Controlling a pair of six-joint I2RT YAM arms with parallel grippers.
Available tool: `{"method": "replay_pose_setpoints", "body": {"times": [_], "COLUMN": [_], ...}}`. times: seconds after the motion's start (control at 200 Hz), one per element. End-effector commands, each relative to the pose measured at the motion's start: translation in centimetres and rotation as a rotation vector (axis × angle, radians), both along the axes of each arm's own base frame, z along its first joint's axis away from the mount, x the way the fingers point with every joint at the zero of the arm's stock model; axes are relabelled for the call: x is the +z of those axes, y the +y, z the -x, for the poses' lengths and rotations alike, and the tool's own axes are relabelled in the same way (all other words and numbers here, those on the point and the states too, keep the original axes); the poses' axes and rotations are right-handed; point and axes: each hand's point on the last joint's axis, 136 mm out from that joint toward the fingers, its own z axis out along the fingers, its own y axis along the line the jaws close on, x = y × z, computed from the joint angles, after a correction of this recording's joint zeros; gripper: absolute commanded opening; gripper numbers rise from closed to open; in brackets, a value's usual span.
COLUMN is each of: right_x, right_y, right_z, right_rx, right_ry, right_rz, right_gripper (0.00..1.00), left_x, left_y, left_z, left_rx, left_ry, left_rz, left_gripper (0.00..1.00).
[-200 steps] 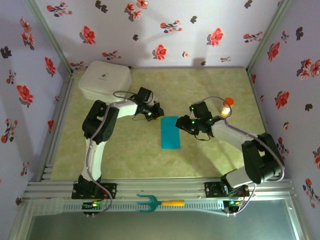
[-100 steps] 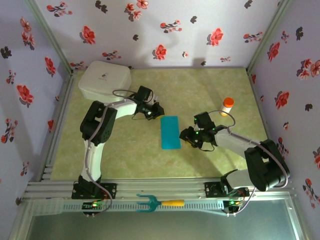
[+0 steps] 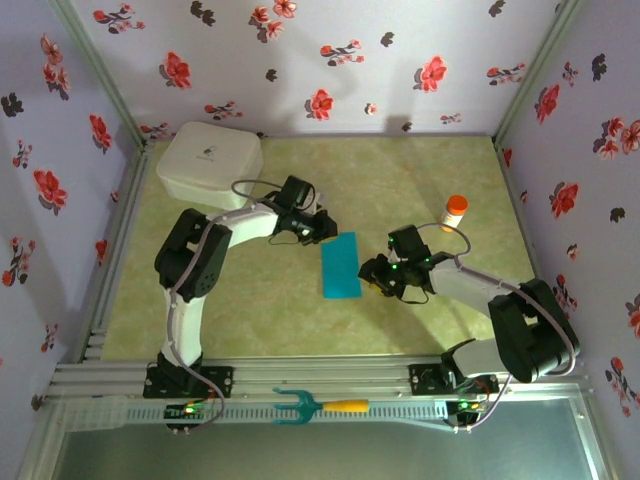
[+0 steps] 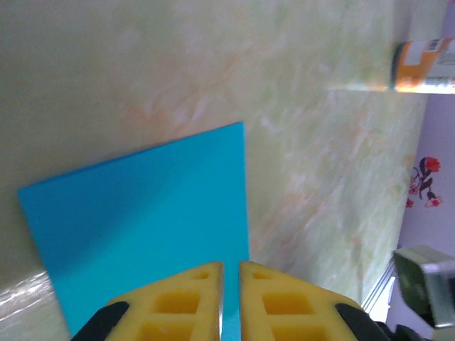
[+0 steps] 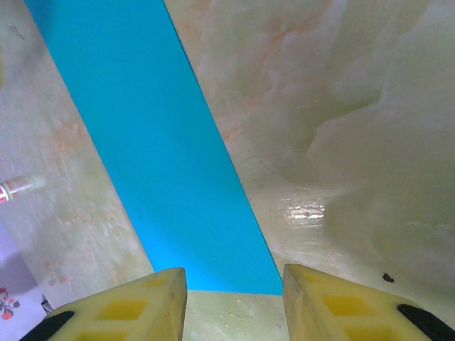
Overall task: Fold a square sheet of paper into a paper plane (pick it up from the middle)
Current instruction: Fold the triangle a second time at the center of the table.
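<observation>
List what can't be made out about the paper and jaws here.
Left wrist view: the paper's near edge hides behind the left gripper; whether its nearly closed jaws pinch it is unclear.
Right wrist view: the paper's far end is cut off by the frame's top edge.
Top view: paper layers too small to count.

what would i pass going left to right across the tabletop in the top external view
white box → left hand → teal paper → right hand → orange-capped bottle
</observation>
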Motion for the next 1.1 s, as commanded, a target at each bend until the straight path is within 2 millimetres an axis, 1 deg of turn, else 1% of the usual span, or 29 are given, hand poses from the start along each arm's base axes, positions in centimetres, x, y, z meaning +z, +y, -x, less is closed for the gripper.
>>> {"method": "replay_pose_setpoints", "body": {"times": [0.0, 0.24, 0.365, 0.49, 0.63, 0.87, 1.0, 1.095], "right_x": [-0.3, -0.8, -1.3, -1.5, -1.3, -1.8, -1.5, -0.7], "right_y": [0.3, 0.8, 0.9, 1.2, 1.9, 1.8, 2.4, 2.8], "right_z": [0.5, 0.8, 1.0, 0.9, 0.5, 0.4, 0.1, -0.4], "right_rx": [0.000, 0.013, 0.016, 0.019, 0.035, 0.032, 0.045, 0.052], "right_ry": [0.026, 0.051, 0.071, 0.081, 0.071, 0.082, 0.072, 0.038], "right_rz": [-0.018, -0.032, -0.030, -0.042, -0.070, -0.054, -0.079, -0.104], "right_gripper": [0.41, 0.42, 0.43, 0.43, 0.43, 0.44, 0.42, 0.41], "left_x": [-2.9, -6.3, -7.0, -6.9, -6.6, -6.7, -6.6, -6.6], "left_y": [0.8, 2.3, 3.0, 3.1, 3.0, 2.9, 2.9, 2.9], "left_z": [0.6, 1.8, 2.3, 2.2, 1.8, 1.9, 1.9, 1.9], "left_rx": [0.009, 0.035, 0.043, 0.049, 0.046, 0.044, 0.042, 0.043], "left_ry": [0.044, 0.102, 0.118, 0.117, 0.109, 0.114, 0.113, 0.113], "left_rz": [-0.034, -0.054, -0.059, -0.054, -0.052, -0.053, -0.050, -0.050], "left_gripper": [0.14, 0.14, 0.14, 0.14, 0.14, 0.13, 0.13, 0.13]}}
